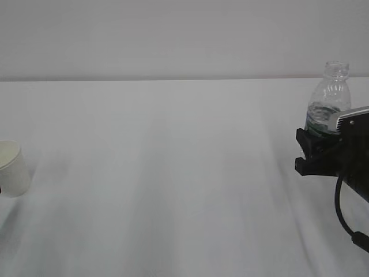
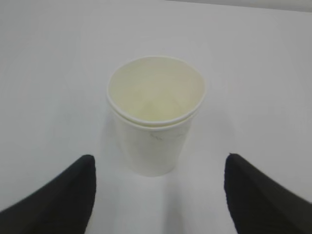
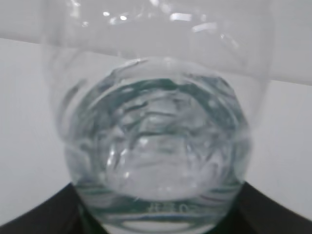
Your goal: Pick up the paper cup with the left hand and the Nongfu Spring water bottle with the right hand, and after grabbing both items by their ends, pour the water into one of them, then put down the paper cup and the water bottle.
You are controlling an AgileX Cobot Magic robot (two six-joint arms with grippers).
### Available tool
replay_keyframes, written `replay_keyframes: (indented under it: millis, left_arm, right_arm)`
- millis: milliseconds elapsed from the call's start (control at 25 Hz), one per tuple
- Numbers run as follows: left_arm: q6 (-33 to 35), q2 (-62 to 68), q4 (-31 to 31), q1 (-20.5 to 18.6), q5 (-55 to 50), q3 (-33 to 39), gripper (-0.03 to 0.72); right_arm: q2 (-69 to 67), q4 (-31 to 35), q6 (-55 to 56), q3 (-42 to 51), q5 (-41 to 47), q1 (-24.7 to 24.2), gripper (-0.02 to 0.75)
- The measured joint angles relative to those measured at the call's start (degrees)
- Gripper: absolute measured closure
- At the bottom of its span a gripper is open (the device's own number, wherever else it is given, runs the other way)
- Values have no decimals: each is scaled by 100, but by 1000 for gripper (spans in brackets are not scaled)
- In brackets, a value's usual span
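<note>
Right arm (image 1: 337, 147) in from the right edge of the exterior view, level with the table (image 1: 173, 184), grey block on top, black cable looping down below it. Clamped on the water bottle (image 1: 328, 101) at its lower body; bottle upright, open neck up, far right of the table. Bottle base hidden behind the gripper, so no telling from here whether it sits on the table or hangs clear.

Left arm not in the exterior view, apart from maybe a dark speck at the left edge beside the paper cup (image 1: 12, 168). Cup upright at the far left edge, well apart from the bottle.

Left wrist view: left gripper (image 2: 158, 195) looking down at a slant on the cup (image 2: 155, 117), fingers (image 2: 63, 200) spread wide either side, neither touching the cup. Cup on the table, clear of the fingertips, just ahead of them. Cream inside, rim slightly dented, faint second line under the rim. No water level readable.

Right wrist view: bottle (image 3: 156, 131) fills the frame, pressed close between the dark finger pads (image 3: 44, 219) at the bottom corners. Water (image 3: 156, 165) visible in the lower part, green label tint through the ribs. Table and wall behind.
</note>
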State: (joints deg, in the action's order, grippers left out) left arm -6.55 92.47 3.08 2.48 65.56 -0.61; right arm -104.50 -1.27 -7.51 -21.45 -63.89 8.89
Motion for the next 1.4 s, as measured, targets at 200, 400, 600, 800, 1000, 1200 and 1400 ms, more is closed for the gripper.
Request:
replay_keyframes:
  millis: [200, 400, 600, 800, 1000, 1200, 1400]
  left_arm:
    - [0, 0, 27, 0, 0, 0, 123]
    - [78, 27, 60, 0, 10, -104, 114]
    - [127, 517, 60, 0, 24, -361, 90]
    - [126, 1055, -82, 0, 24, -538, 88]
    - [129, 1134, -184, 0, 24, -695, 88]
    - [129, 1169, -131, 0, 41, -813, 88]
    - [138, 1374, -118, 0, 50, -1017, 91]
  right_arm:
    - [0, -47, 0, 0, 0, 0, 339]
    - [0, -49, 9, 0, 0, 0, 339]
    - [0, -58, 9, 0, 0, 0, 339]
    - [0, -58, 9, 0, 0, 0, 339]
    - [0, -69, 9, 0, 0, 0, 339]
    - [0, -69, 9, 0, 0, 0, 339]
    - [0, -69, 9, 0, 0, 0, 339]
